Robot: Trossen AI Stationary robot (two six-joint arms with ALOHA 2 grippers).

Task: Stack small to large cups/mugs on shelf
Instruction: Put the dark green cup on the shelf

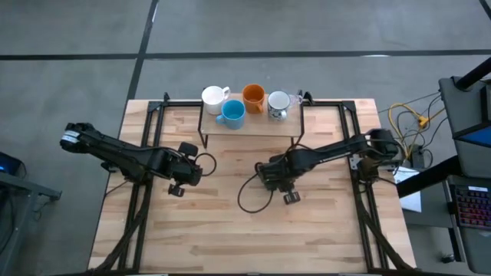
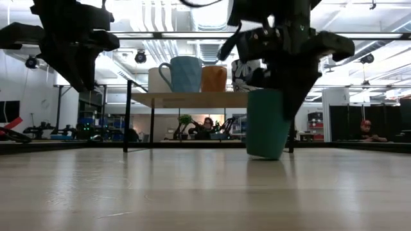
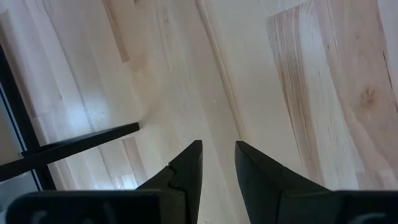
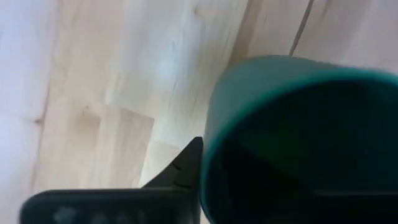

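high view: the right pincer sits mid-counter, short of the low light-wood shelf holding a white mug, light blue mug, orange mug and patterned mug.

low view: it clasps the dark teal-green cup, slightly tilted; lift straight, keeping it level.

left wrist view: the left pincer, nearly closed, hangs empty.

right wrist view: one finger presses outside the cup's rim.
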